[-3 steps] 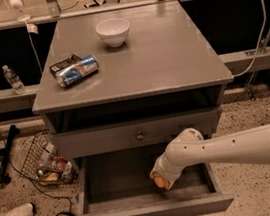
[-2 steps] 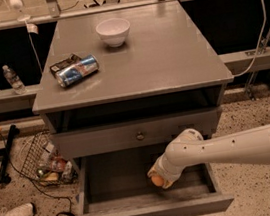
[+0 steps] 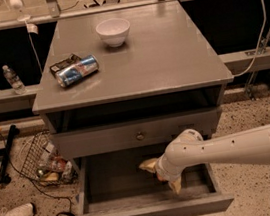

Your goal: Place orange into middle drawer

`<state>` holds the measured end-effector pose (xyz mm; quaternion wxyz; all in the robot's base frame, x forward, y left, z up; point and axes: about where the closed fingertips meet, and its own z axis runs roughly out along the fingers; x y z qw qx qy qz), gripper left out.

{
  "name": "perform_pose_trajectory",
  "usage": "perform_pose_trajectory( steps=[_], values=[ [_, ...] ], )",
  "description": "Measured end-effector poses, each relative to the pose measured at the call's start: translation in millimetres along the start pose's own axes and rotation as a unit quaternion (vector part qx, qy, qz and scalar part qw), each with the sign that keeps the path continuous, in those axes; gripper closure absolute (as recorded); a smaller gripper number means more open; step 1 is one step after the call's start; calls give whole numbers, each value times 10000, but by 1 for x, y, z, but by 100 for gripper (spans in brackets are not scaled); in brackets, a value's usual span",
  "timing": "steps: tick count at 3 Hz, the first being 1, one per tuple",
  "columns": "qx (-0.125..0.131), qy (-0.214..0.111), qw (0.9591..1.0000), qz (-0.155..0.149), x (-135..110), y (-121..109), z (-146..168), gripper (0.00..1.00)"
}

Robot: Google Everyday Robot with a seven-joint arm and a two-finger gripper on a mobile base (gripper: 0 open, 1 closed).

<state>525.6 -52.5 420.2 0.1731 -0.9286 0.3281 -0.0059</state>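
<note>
The drawer [image 3: 117, 182] stands pulled out below the tabletop [image 3: 167, 54], which carries a bowl [image 3: 113, 31] and a can [image 3: 77, 71]. The gripper [image 3: 162, 175] is low inside the drawer with its fingers spread wide. The orange [image 3: 159, 176] shows only as a sliver between them; whether they touch it, I cannot tell.

Pincer [image 3: 161, 175], perhaps tan, in grey drawer [image 3: 111, 185]

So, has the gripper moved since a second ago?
No: the gripper sits in the same spot inside the middle drawer, right of the upper drawer's knob.
</note>
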Motion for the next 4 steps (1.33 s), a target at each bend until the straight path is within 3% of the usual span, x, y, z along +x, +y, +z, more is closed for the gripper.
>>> perform_pose_trajectory(
  steps=[1,2,3,4],
  values=[
    [-1,0,10000,0,0,0,0,0],
    [-102,232,9997,-38,10,5,-11,0],
    [-389,730,9966,29,40,26,-45,0],
    [-545,952,9938,166,64,48,-69,0]
  ],
)
